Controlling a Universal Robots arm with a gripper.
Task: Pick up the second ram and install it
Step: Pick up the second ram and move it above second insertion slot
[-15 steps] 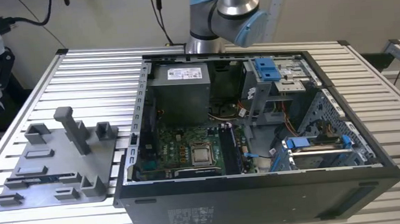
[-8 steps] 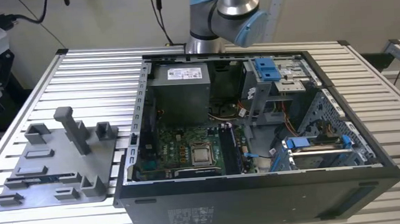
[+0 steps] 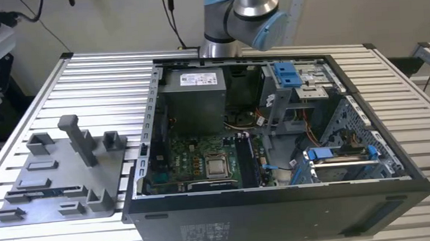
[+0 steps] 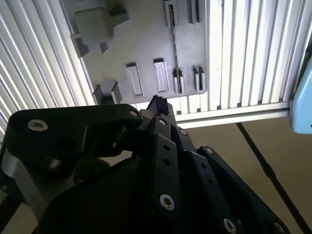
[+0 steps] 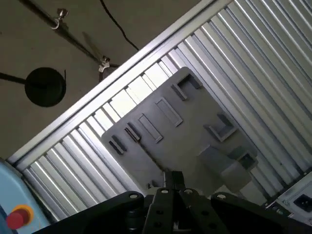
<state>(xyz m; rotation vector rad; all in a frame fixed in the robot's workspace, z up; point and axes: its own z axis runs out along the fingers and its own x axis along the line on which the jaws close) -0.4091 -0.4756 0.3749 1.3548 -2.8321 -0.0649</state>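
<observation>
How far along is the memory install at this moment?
Done: nothing that shows. The memory stick lies in the grey tray, outside the open computer case. In hand: nothing. The tool is shut and empty, above the tray. Left: lifting the stick and seating it on the board.
</observation>
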